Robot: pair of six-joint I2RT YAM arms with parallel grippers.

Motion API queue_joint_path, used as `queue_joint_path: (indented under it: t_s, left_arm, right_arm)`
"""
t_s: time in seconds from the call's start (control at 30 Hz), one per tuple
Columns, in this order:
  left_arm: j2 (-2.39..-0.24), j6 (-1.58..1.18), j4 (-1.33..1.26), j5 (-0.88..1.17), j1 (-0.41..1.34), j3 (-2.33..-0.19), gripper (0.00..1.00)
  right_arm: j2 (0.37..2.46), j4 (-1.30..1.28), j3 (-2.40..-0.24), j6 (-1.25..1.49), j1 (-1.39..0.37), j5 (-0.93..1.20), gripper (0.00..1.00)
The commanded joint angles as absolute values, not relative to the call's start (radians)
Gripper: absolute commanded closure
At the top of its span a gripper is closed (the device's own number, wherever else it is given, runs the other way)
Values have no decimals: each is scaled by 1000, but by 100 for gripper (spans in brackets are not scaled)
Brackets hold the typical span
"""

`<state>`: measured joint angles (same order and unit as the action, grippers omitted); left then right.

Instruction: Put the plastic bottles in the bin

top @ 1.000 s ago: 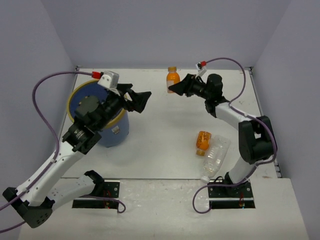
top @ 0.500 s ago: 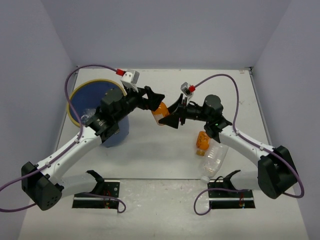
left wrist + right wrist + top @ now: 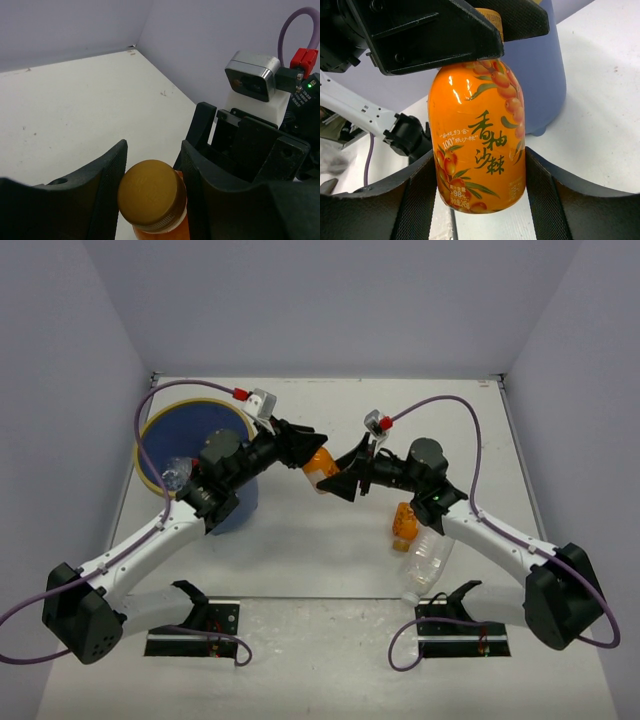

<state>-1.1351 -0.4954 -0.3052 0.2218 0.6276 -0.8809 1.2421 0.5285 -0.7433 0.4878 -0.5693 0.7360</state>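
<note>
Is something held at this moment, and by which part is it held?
The orange bottle is held by both: the left end effector is shut on its cap end, and the right end effector grips its body lower down.

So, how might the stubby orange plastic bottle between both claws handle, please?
The stubby orange plastic bottle looks full, probably heavy for its size. Its glossy wall may slip. The left claw pinches only its cap; it could swing.
</note>
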Motion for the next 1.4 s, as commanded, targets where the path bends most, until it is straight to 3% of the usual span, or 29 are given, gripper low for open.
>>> queue_joint_path:
  t_s: [0.0, 0.03, 0.17, 0.4, 0.63, 0.73, 1.0, 1.03, 1.07, 1.1, 1.13, 1.37]
  left_arm:
    - [-1104, -501, -345, 252, 639, -868, 100]
    - [-1088, -494, -336, 220, 640, -870, 100]
    - [-1014, -448, -253, 99, 638, -894, 100]
    - [-829, -364, -28, -295, 637, -1004, 100]
    - [-713, -323, 153, -771, 637, -1074, 100]
    - [-726, -378, 257, -1075, 637, -1073, 100]
    - [-840, -597, 511, -1246, 637, -1029, 100]
    - [-847, -612, 535, -1250, 636, -1042, 79]
    - [-853, -630, 578, -1250, 635, -1066, 41]
    - [-855, -641, 606, -1245, 636, -1085, 11]
    - [-851, -636, 605, -1228, 637, -1096, 0]
    - [-759, -468, 408, -926, 637, -1101, 0]
  right_arm:
    - [1201, 481, -766, 495, -566, 537, 19]
    - [1190, 450, -767, 494, -566, 508, 2]
    - [1149, 353, -770, 499, -566, 367, 1]
    - [1132, 164, -795, 586, -561, 97, 1]
    - [1108, 16, -804, 634, -527, -141, 1]
    - [1093, -17, -797, 666, -507, -193, 1]
    - [1056, -113, -793, 681, -445, -264, 1]
    - [1047, -114, -787, 676, -438, -266, 1]
    - [1037, -114, -781, 670, -426, -269, 1]
    - [1028, -115, -778, 663, -415, -270, 1]
    - [1021, -121, -779, 655, -405, -267, 1]
    - [945, -167, -788, 592, -380, -290, 1]
